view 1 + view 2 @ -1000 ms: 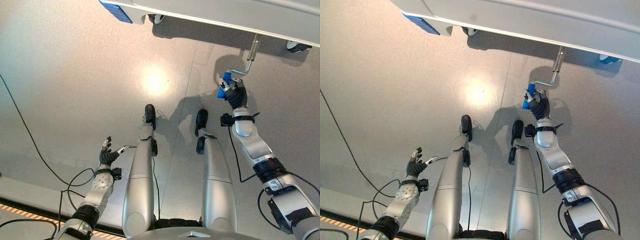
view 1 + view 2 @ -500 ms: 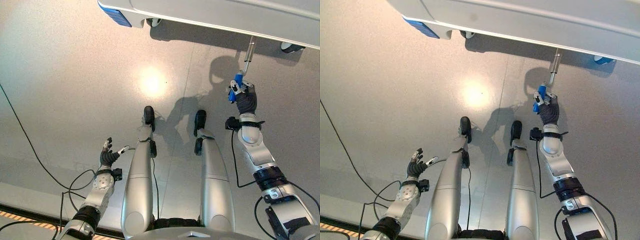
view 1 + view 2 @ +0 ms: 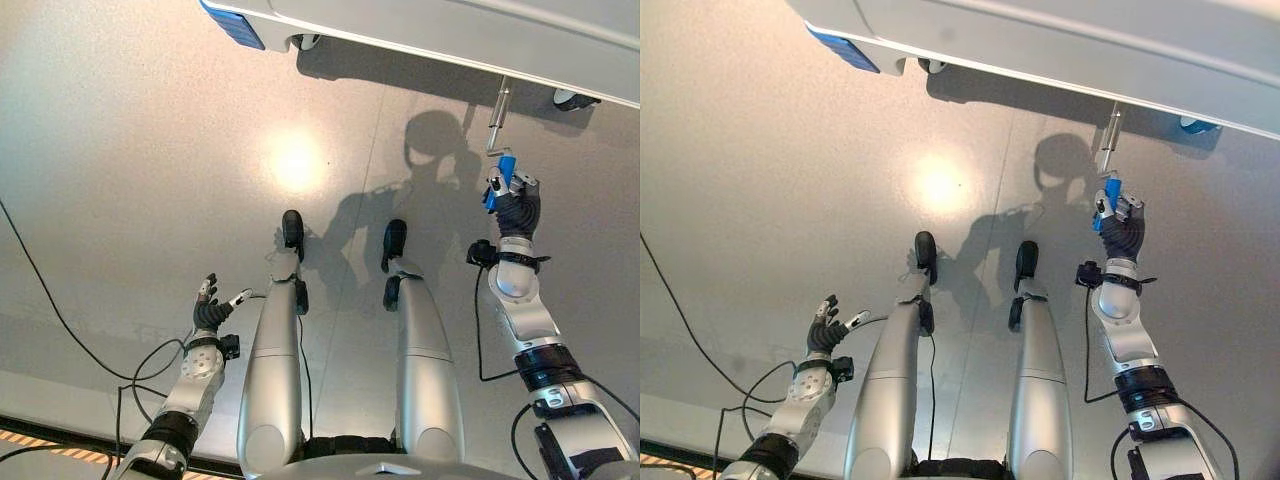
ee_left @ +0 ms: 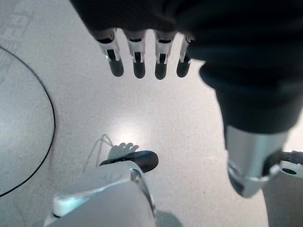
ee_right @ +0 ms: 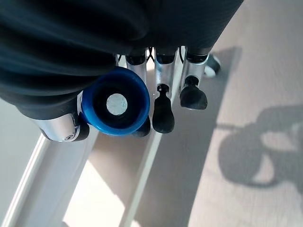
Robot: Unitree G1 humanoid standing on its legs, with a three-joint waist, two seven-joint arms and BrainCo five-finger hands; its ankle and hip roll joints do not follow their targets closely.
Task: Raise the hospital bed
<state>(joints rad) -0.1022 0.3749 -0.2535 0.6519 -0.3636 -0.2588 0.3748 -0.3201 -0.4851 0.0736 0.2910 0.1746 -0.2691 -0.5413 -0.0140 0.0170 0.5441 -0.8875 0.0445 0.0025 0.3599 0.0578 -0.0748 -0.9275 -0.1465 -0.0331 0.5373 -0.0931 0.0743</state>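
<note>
Under the hospital bed (image 3: 450,30) frame, my right hand (image 3: 512,205) grips the blue crank handle (image 3: 500,182) — mid-crank, I judge; next comes another turn. My left hand (image 3: 208,312) hangs relaxed, holding nothing.

no readable text, labels or numbers

Both eye views look steeply down from the head onto the grey floor (image 3: 150,150), a little apart, sharing the bed frame (image 3: 450,30) along the far edge and both arms. The left wrist view looks from very close past the left hand (image 4: 142,61) to the floor. The right wrist view faces along the right hand (image 5: 161,104), close to the blue crank handle (image 5: 113,104)
</note>
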